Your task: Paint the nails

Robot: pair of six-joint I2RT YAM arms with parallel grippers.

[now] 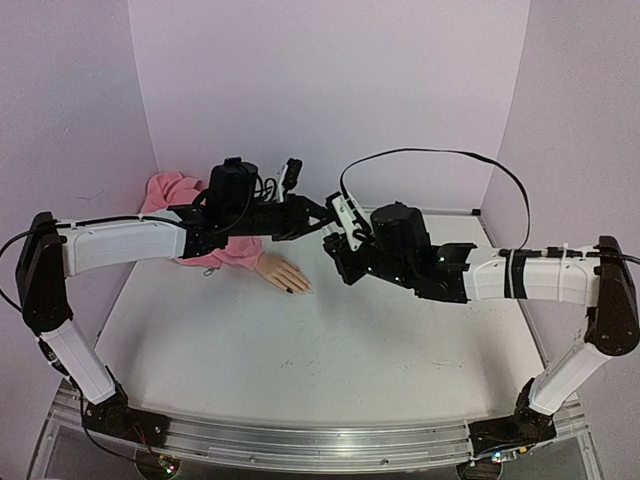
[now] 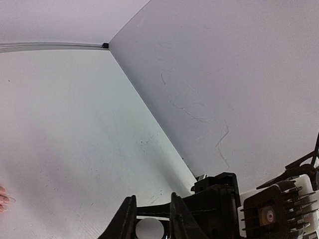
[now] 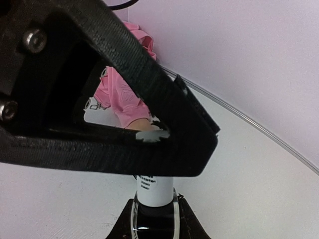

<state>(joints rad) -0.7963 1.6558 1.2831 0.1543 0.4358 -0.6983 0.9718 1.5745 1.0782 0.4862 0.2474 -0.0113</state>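
Note:
The beige mannequin hand [image 1: 280,272] in its pink sleeve [image 1: 225,250] lies on the white table, fingers pointing right; its nails [image 1: 298,288] look dark. Both grippers meet above the table just right of the hand. My right gripper [image 3: 154,204] is shut on the base of the polish bottle [image 3: 154,185], which has a white cap. My left gripper [image 1: 318,213] is closed over the bottle's top; its near finger [image 3: 124,144] hides part of the cap. In the left wrist view the left gripper [image 2: 152,199] has its jaws narrowly apart. The sleeve [image 3: 122,94] shows behind that finger.
Pale pink walls close in the table at the back and both sides. A black cable [image 1: 440,153] arcs above the right arm. The right gripper's black body [image 2: 224,199] fills the lower right of the left wrist view. A metal rail [image 1: 300,440] runs along the near edge.

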